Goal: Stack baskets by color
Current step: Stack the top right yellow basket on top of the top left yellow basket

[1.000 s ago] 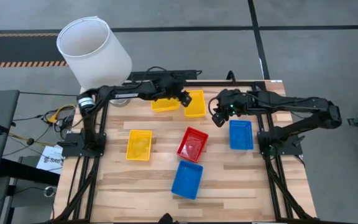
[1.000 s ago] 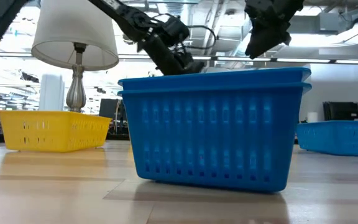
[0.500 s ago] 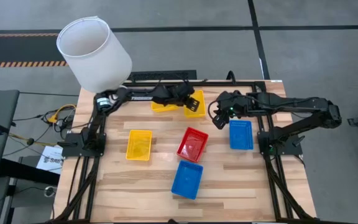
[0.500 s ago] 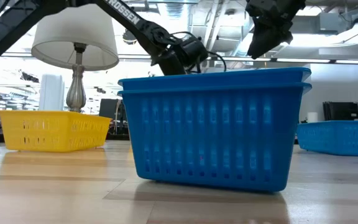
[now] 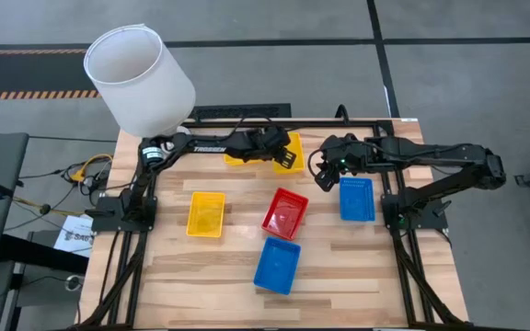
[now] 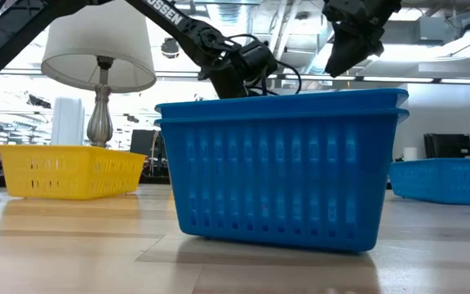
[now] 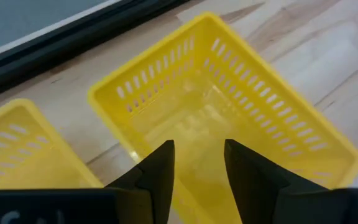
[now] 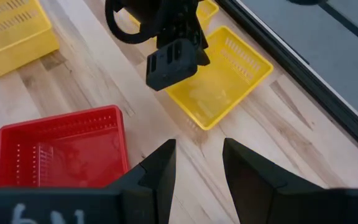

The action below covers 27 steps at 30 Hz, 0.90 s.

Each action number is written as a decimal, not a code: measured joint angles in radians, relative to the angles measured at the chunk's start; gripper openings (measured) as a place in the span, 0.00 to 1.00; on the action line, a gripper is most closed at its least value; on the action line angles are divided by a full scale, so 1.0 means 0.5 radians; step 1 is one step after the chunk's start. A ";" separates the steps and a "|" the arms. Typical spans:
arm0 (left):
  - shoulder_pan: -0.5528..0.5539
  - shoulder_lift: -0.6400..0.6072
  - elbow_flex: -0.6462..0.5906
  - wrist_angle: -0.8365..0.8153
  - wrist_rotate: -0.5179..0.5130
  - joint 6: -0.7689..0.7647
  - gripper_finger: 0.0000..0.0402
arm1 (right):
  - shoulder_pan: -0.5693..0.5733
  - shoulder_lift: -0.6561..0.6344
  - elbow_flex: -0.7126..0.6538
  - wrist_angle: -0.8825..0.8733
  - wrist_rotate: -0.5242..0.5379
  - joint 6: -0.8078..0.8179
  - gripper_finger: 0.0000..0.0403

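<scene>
Two yellow baskets stand at the table's far middle: one [image 5: 290, 147] under my left gripper [image 5: 283, 158], the other [image 5: 239, 154] just left of it, partly under the arm. In the left wrist view my left gripper [image 7: 199, 155] is open above the basket's [image 7: 229, 106] near wall, its tips over the inside. My right gripper [image 5: 323, 179] hangs open and holds nothing, above bare wood between that basket and a blue one [image 5: 356, 199]. A third yellow basket [image 5: 205, 213], a red one [image 5: 285, 213] and a blue one [image 5: 277, 265] rest on their bottoms. My left gripper comes slanting down at the yellow basket's near wall [image 7: 129, 146] from the table's left. Its fingers [image 7: 157, 177] stand close over that wall, but I cannot tell whether they touch it. The basket rests flat on the table.
A big white lampshade [image 5: 139, 78] stands over the table's far left corner. In the low view the near blue basket [image 6: 280, 171] shows two rims, one nested in the other, and blocks the middle. Bare wood lies along the near edge.
My left gripper has gone toward the table's right and down, onto the right-hand yellow basket at the far middle, with its wrist rolling on the way. The baskets and my right arm have kept still.
</scene>
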 joint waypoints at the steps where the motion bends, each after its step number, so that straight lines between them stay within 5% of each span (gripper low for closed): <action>1: -0.001 0.001 0.000 -0.017 -0.014 0.007 0.31 | 0.000 0.001 -0.001 0.000 0.000 -0.001 0.39; 27: -0.101 -0.067 -0.002 -0.249 -0.065 -0.019 0.29 | 0.001 0.001 0.000 -0.061 0.000 -0.021 0.39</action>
